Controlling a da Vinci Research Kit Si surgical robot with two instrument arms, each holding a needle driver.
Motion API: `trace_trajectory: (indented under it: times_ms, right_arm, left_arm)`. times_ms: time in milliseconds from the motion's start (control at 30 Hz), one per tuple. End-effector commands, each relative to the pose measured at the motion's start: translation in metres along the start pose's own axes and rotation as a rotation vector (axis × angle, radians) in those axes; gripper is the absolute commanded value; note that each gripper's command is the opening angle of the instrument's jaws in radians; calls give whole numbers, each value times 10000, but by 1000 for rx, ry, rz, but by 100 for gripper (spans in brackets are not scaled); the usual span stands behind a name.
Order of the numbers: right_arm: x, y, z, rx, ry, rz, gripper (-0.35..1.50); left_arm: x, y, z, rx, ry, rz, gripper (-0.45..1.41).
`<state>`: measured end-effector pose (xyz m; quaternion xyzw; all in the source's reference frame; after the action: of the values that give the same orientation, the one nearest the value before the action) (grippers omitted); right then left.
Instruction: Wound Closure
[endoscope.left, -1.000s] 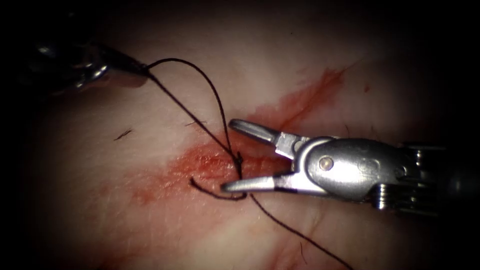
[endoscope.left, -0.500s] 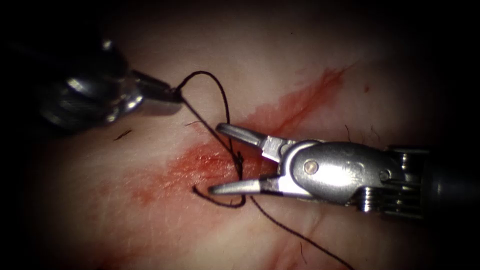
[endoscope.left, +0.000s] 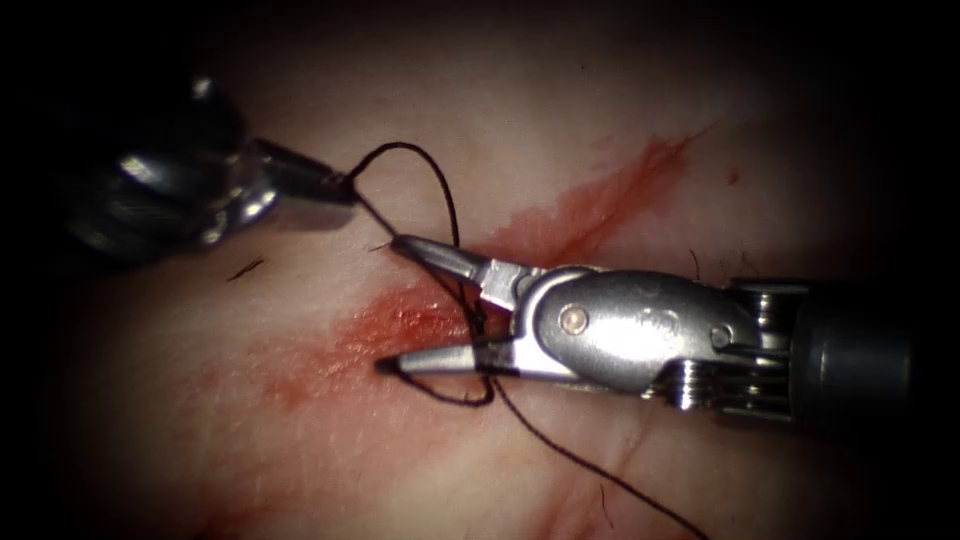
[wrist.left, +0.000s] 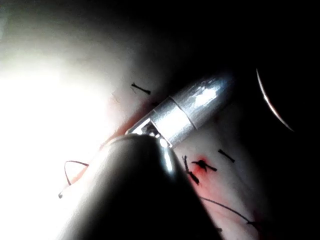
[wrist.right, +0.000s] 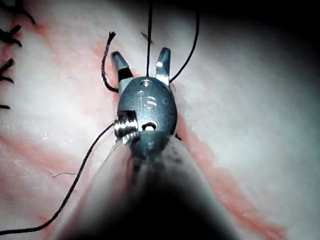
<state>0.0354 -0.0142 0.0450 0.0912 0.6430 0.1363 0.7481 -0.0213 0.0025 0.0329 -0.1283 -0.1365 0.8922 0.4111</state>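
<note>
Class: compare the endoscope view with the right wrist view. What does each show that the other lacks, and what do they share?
Endoscope: the left tool, shut on the thread. Right wrist: finished stitches in the tissue. Both: the right tool, jaws open astride the thread, holding nothing, over red fluid. The needle, held by neither tool, appears from the left wrist.

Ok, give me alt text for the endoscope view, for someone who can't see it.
The right hand, jaws open, straddles the knotted thread over the red fluid on the tissue. At the left, the left hand holds the thread's loop.
</note>
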Motion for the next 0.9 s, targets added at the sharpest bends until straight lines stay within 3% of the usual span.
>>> trace_trajectory:
  times_ms: [33, 900]
  right_arm:
    - [1, 4, 12, 0, 2, -2, 94]
    - [-21, -2, 23, 25, -11, -26, 89]
  left_arm:
    - [5, 0, 7, 1, 2, -1, -45]
    - [4, -1, 10, -8, 7, 2, -45]
